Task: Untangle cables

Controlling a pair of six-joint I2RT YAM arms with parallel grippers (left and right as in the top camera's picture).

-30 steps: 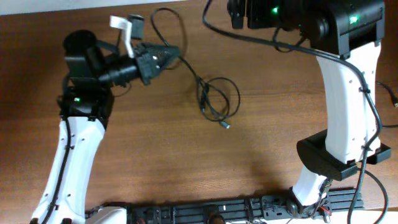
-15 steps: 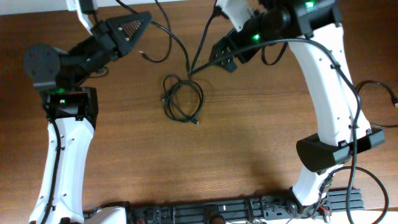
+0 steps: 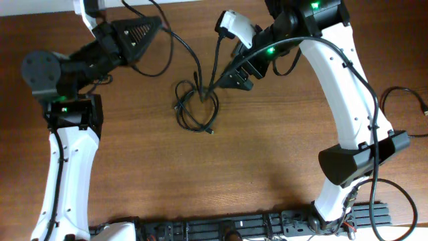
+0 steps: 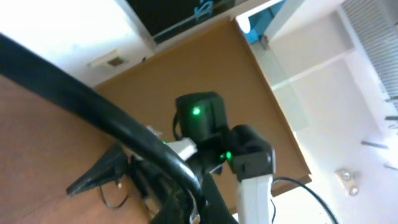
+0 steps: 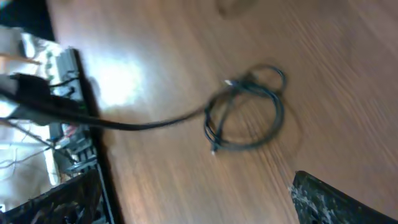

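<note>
The left tool was seen with its fingers pressed together at the far left of the desk. One strand of the cables appeared to be pinched in it. This was judged from the way that strand ran from the tool's tip down to the knot, and from the thick black line that crossed close in front of the left wrist camera. The strand was probably held up and away so that it would be drawn out of the coil and the knot left exposed on the wood. The rest of the cables lay flat on the desk as a small ring of several loops, with a plug end sticking out at the ring's near side. The right tool was seen with its fingers apart and nothing between them (both fingers showed in its own camera, at the lower left and lower right corners). It hung just beside the coil, on the coil's far right side, and was angled towards the knot. The coil lay ahead of it in that view and was not touched. The right tool was probably placed there to pin or pick up a second loop. The risk was judged to be that the whole ring would be dragged along rather than opened.
</note>
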